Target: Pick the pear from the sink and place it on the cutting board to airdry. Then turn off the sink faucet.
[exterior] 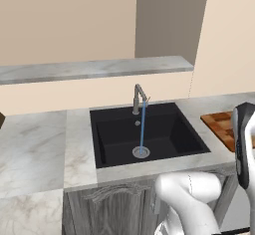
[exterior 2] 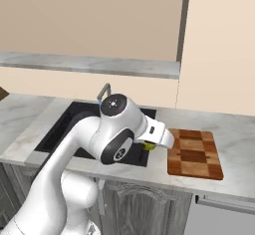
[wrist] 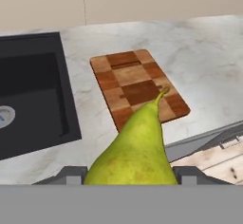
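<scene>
Gripper (wrist: 130, 178) clamped on pear (wrist: 135, 147), cutting board (wrist: 137, 88) just ahead on table (wrist: 199, 52), sink (wrist: 33, 90) off left.

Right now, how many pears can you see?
1. The pear is held in the gripper, lifted beside the cutting board, out of the sink. Others could hide behind the arm.

Beige walls (exterior: 64, 20), grey-white marble counter (exterior: 32, 139), marble ledge (exterior: 94, 69), grey wood cabinet fronts (exterior: 114, 211).
</scene>
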